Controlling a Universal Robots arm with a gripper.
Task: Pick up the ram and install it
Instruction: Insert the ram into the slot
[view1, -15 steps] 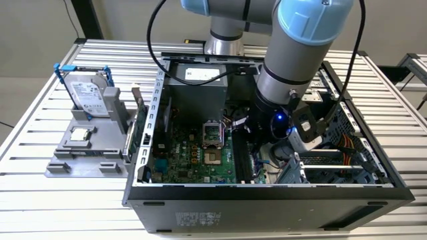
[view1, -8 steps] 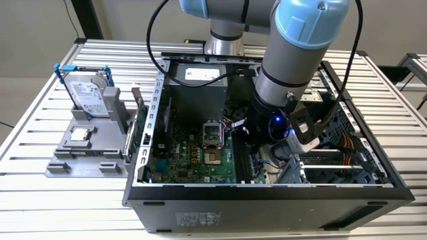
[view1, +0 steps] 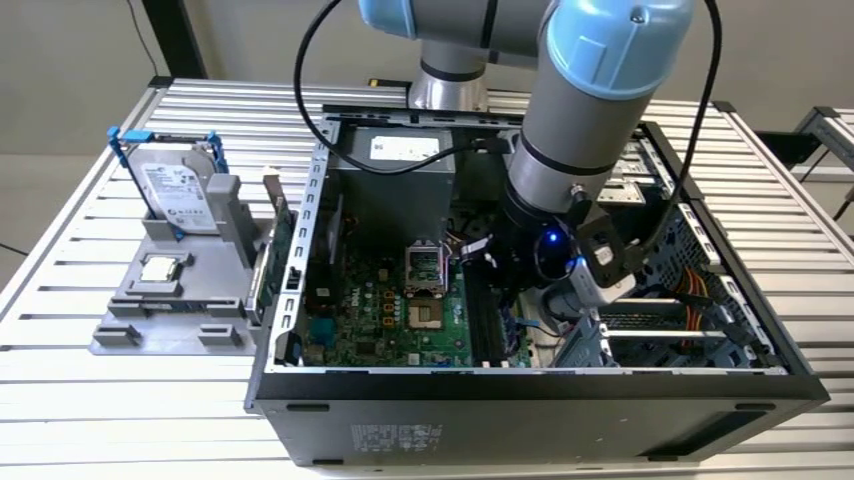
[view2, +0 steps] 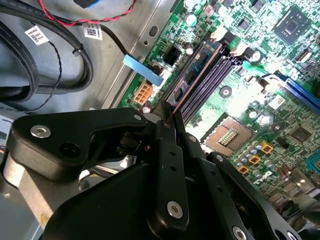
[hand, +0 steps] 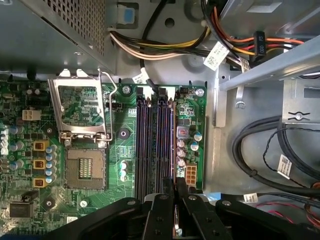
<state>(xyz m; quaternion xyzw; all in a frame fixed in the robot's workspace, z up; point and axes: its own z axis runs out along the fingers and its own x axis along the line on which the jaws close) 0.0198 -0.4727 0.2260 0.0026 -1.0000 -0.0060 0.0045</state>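
I see my tool (view2: 170, 117) clenched on the ram (view2: 196, 75), fingers (hand: 181, 187) pinching the middle of its top edge. The ram stands edge-on in a memory slot (hand: 165, 145) on the motherboard (hand: 75, 200), beside the open processor socket (hand: 85, 167), inside the computer case (view1: 534, 400) on the desk (view1: 80, 400).

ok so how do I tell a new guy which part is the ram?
Look inside the open computer case, at the green motherboard's long dark slots beside the square socket. The ram is the thin stick seen edge-on along those slots, pinched in the black gripper. Unlike the empty slots, it shows a coppery edge.
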